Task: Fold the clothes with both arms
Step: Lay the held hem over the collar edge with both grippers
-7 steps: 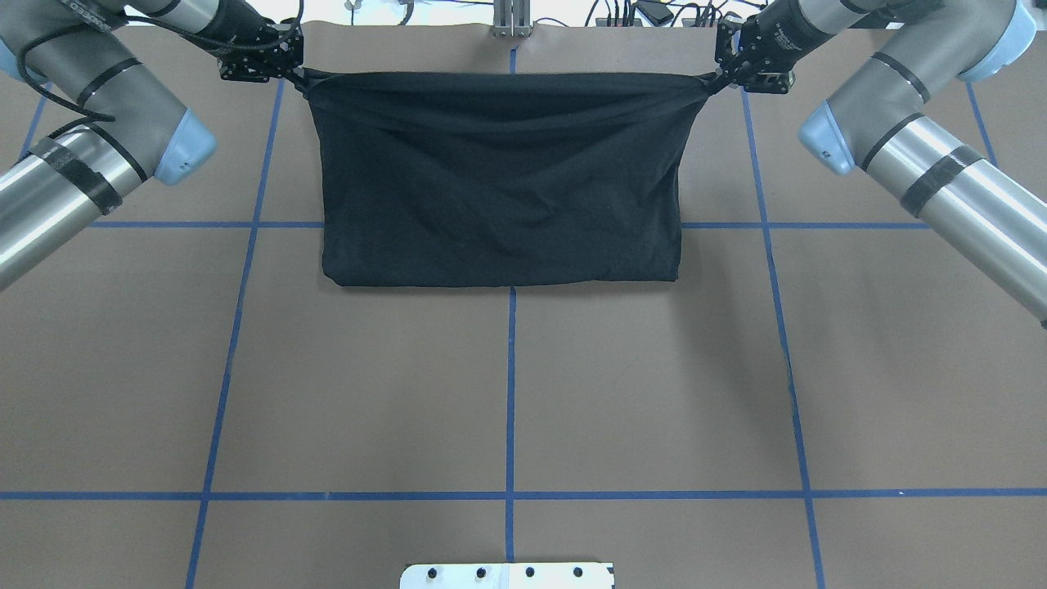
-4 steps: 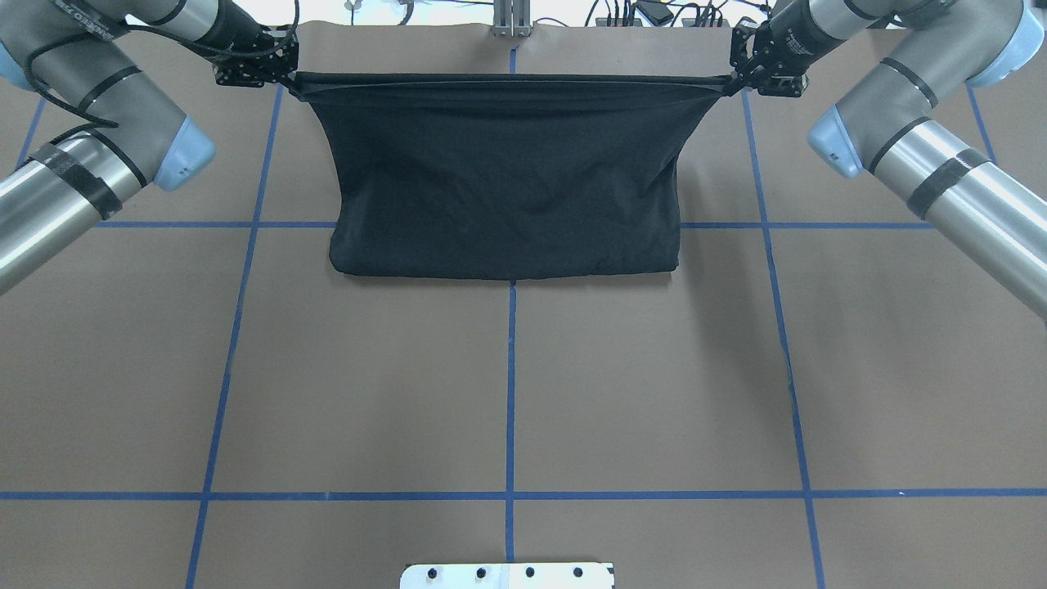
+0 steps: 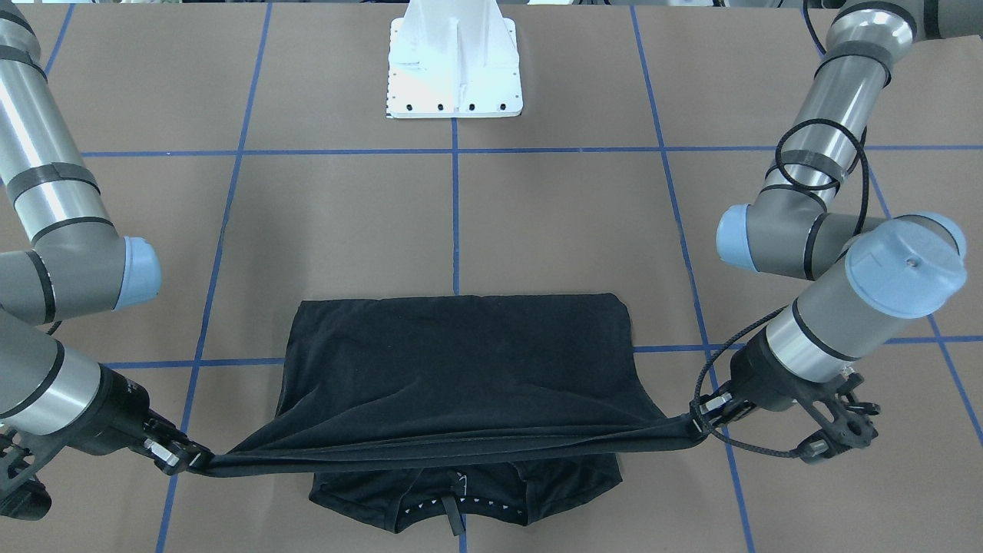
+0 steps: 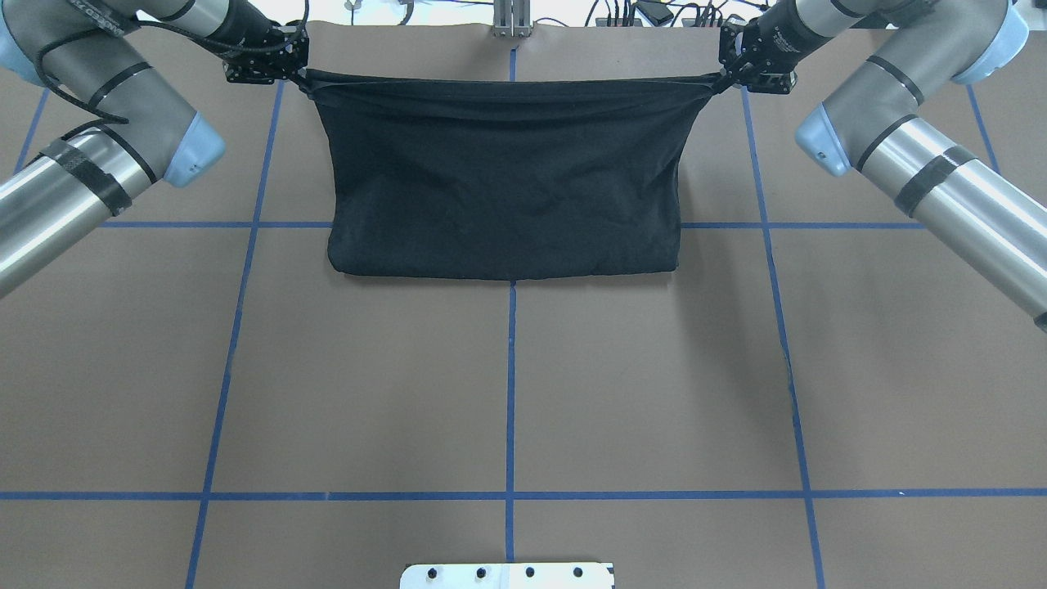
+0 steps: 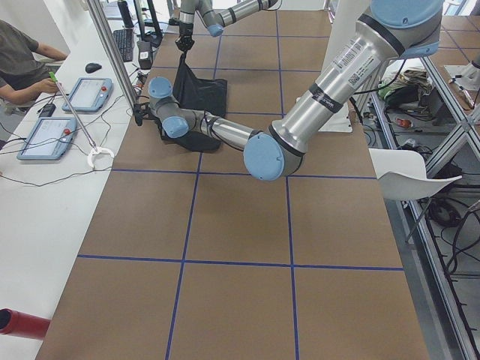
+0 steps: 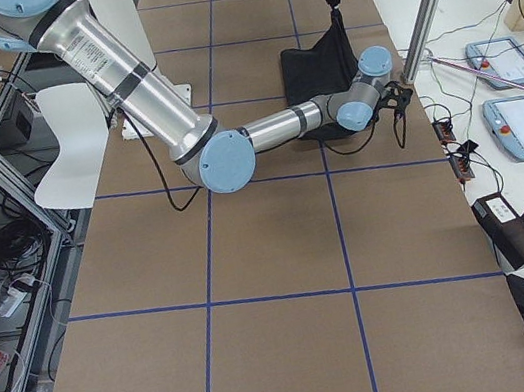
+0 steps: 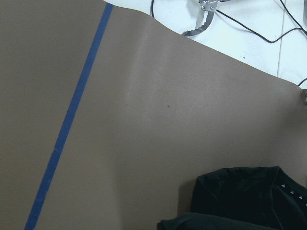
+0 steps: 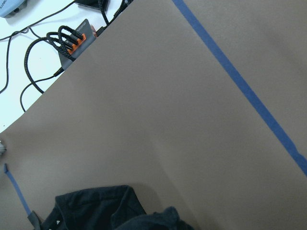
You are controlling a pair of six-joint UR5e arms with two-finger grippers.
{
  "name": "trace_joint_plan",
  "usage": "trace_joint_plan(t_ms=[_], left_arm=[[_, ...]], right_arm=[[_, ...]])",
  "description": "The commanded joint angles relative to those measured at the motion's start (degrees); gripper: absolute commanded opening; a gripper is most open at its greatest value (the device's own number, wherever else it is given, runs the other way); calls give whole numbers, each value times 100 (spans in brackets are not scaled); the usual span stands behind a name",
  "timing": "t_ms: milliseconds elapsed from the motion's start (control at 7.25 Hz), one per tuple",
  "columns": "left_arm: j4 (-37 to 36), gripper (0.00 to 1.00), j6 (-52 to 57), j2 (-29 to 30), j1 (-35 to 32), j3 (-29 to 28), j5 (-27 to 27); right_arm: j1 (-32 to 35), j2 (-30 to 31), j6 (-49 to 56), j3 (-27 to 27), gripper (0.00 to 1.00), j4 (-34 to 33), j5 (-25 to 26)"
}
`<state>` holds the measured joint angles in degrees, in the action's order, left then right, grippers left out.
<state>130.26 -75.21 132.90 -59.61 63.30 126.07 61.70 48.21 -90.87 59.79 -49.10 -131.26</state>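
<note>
Count: one black T-shirt (image 4: 503, 180) and two arms, the left arm (image 4: 82, 176) and the right arm (image 4: 941, 176), each with one gripper. The left gripper (image 4: 301, 77) is pinched tight on one corner of the shirt's raised edge. The right gripper (image 4: 721, 79) is pinched tight on the other corner. That edge runs taut and straight from one gripper to the other, lifted off the table (image 4: 368, 368). From there the cloth slopes down on the robot's side of the grippers and ends in a rounded fold resting on the brown paper.

The overhead view shows only plain black cloth. The front-facing view shows more. Under the taut edge and beyond the grippers, away from the robot, a further part of the shirt lies flat, with a neck opening and a row of small white marks. Both wrist views catch this same part, low in frame.

Room: the table's far edge lies just beyond both grippers, with cables (image 8: 48, 48) past it. On the robot's side, the paper and its blue tape lines (image 4: 510, 384) stretch from the fold to the white pedestal base (image 3: 455, 61) — the two are well apart.

Only the left side view shows one person (image 5: 22, 56), seated at a white bench beyond the grippers. Two touch-screen pendants (image 5: 86, 94) lie on that bench.
</note>
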Motion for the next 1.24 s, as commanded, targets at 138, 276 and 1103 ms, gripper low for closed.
trace_joint_plan(t_ms=[138, 276, 1103], left_arm=[[-1, 0, -485, 219, 221, 16, -4], [-1, 0, -512, 237, 292, 7, -56], [-1, 0, -442, 202, 292, -290, -811]], right_arm=[[-88, -110, -10, 33, 0, 24, 4], [-106, -171, -10, 33, 0, 24, 3], [-132, -93, -27, -115, 0, -11, 450]])
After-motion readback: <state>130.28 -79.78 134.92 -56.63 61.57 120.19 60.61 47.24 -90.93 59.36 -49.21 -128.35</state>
